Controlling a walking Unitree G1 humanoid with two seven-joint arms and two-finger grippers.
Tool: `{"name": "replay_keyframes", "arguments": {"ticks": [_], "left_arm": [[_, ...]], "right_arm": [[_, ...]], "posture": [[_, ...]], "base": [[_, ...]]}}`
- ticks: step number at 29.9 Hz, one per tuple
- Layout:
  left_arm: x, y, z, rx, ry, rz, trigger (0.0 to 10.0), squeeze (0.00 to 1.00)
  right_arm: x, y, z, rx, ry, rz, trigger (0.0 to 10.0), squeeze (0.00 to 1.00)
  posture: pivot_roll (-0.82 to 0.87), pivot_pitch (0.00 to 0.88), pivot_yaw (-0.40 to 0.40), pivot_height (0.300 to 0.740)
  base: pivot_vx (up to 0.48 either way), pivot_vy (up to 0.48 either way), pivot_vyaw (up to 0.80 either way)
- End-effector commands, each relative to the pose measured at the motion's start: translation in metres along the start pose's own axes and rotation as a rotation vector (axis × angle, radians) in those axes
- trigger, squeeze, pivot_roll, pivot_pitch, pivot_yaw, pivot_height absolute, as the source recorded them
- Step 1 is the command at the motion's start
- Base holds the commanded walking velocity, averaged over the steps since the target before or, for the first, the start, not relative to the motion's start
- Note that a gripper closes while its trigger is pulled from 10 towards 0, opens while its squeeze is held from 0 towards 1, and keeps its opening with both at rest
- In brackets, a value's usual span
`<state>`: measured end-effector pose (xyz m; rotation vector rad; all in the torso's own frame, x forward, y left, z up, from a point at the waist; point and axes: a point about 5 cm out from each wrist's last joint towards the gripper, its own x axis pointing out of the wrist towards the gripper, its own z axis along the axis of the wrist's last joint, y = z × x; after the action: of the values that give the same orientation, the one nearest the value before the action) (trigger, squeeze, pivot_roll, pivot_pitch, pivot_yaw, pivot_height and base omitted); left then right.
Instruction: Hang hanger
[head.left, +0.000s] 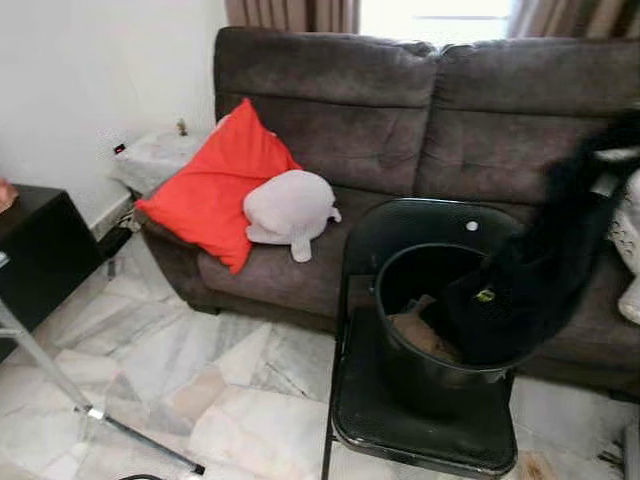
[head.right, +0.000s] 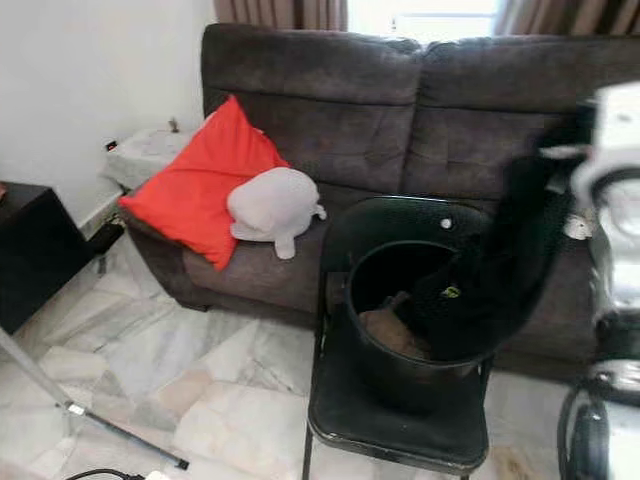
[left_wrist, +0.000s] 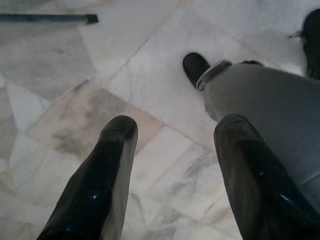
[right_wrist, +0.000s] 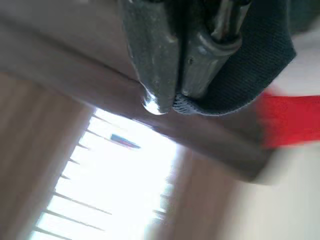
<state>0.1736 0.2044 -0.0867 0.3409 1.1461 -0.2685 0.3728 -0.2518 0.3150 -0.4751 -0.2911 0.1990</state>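
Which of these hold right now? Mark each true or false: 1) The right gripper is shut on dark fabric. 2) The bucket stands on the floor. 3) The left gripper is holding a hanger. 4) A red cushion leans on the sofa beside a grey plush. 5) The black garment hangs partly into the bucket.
1) True: the right gripper is closed on the black garment.
2) False: the bucket stands on the black chair.
3) False: the left gripper is open and empty over the marble floor.
4) True: red cushion, grey plush, sofa.
5) True.
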Motion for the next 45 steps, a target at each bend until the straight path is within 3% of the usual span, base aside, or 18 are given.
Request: {"name": "replay_keyframes", "arguments": {"ticks": [1, 6, 7, 9, 15, 18, 20, 25, 26, 29, 31, 33, 36, 38, 40, 41, 42, 45], "left_arm": [[-0.001, 0.004, -0.007, 0.0, 0.028, 0.012, 10.0, 0.0], [-0.001, 0.002, -0.008, -0.01, 0.027, 0.01, 10.0, 0.0], [-0.001, 0.002, -0.008, -0.01, 0.027, 0.01, 10.0, 0.0], [-0.001, 0.002, -0.008, -0.01, 0.029, 0.011, 10.0, 0.0], [-0.001, 0.003, -0.008, -0.009, 0.033, 0.01, 10.0, 0.0], [-0.001, 0.003, -0.008, -0.008, 0.033, 0.008, 10.0, 0.0], [-0.001, 0.003, -0.008, -0.008, 0.033, 0.008, 10.0, 0.0], [-0.001, 0.004, -0.008, -0.003, 0.035, 0.009, 10.0, 0.0], [-0.001, 0.004, -0.008, -0.003, 0.035, 0.009, 10.0, 0.0], [-0.001, 0.004, -0.008, -0.003, 0.034, 0.01, 10.0, 0.0], [-0.001, 0.004, -0.008, -0.004, 0.033, 0.01, 10.0, 0.0], [-0.001, 0.004, -0.008, -0.005, 0.033, 0.01, 10.0, 0.0], [-0.001, 0.005, -0.007, -0.005, 0.032, 0.011, 10.0, 0.0], [-0.001, 0.005, -0.007, -0.004, 0.032, 0.011, 10.0, 0.0], [-0.001, 0.004, -0.007, -0.003, 0.031, 0.011, 10.0, 0.0], [-0.001, 0.004, -0.007, -0.003, 0.031, 0.011, 10.0, 0.0], [-0.001, 0.004, -0.007, -0.003, 0.031, 0.01, 10.0, 0.0], [-0.001, 0.004, -0.007, -0.006, 0.03, 0.01, 10.0, 0.0]], "right_arm": [[0.002, 0.017, 0.002, 0.017, -0.019, 0.12, 0.0, 0.0], [-0.013, 0.068, -0.031, -0.016, 0.06, 0.384, 0.0, 0.0], [-0.013, 0.068, -0.031, -0.016, 0.06, 0.384, 0.0, 0.0], [-0.028, 0.092, -0.048, -0.028, 0.106, 0.518, 0.0, 0.0], [-0.042, 0.094, -0.072, -0.028, 0.232, 0.428, 0.0, 0.0], [-0.041, 0.066, -0.079, -0.05, 0.299, 0.159, 0.0, 0.0], [-0.041, 0.058, -0.078, -0.064, 0.301, 0.092, 0.0, 0.0], [-0.049, -0.003, -0.057, -0.103, 0.241, -0.272, 0.0, 0.0], [-0.049, -0.003, -0.057, -0.103, 0.241, -0.272, 0.0, 0.0], [-0.048, -0.03, -0.033, -0.179, 0.188, -0.348, 0.0, 0.0], [-0.05, -0.065, -0.007, -0.274, 0.152, -0.498, 0.0, 0.0], [-0.051, -0.071, -0.002, -0.29, 0.147, -0.53, 0.0, 0.0], [-0.053, -0.097, 0.02, -0.329, 0.121, -0.643, 0.0, 0.0], [-0.048, -0.101, 0.03, -0.347, 0.102, -0.619, 0.0, 0.0], [-0.03, -0.083, 0.032, -0.35, 0.078, -0.43, 0.0, 0.0], [-0.03, -0.083, 0.032, -0.35, 0.078, -0.43, 0.0, 0.0], [-0.015, -0.047, 0.021, -0.239, 0.05, -0.177, 0.0, 0.0], [-0.009, 0.009, 0.001, -0.213, 0.05, 0.157, 0.0, 0.0]], "posture": [[-0.08, 0.0, 0.066, 0.74], [-0.06, 0.0, 0.062, 0.74], [-0.06, 0.0, 0.062, 0.74], [-0.06, 0.0, 0.061, 0.74], [-0.07, 0.003, 0.062, 0.74], [-0.07, 0.01, 0.064, 0.74], [-0.07, 0.014, 0.066, 0.74], [-0.08, 0.019, 0.07, 0.74], [-0.08, 0.019, 0.07, 0.74], [-0.08, 0.022, 0.069, 0.74], [-0.08, 0.023, 0.068, 0.74], [-0.08, 0.023, 0.068, 0.74], [-0.09, 0.022, 0.067, 0.74], [-0.09, 0.022, 0.067, 0.74], [-0.09, 0.022, 0.066, 0.74], [-0.09, 0.022, 0.066, 0.74], [-0.09, 0.019, 0.063, 0.74], [-0.08, 0.017, 0.06, 0.74]], "base": [[0.0, 0.0, 0.0], [0.0, 0.0, 0.0], [0.0, 0.0, 0.0], [0.0, 0.0, 0.0], [0.0, 0.0, 0.0], [0.0, 0.0, 0.0], [0.0, 0.0, 0.0], [0.0, 0.0, 0.0], [0.0, 0.0, 0.0], [0.0, 0.0, 0.0], [0.0, 0.0, 0.0], [0.0, 0.0, 0.0], [0.0, 0.0, 0.0], [0.0, 0.0, 0.0], [0.0, 0.0, 0.0], [0.0, 0.0, 0.0], [0.0, 0.0, 0.0], [0.0, 0.0, 0.0]]}}
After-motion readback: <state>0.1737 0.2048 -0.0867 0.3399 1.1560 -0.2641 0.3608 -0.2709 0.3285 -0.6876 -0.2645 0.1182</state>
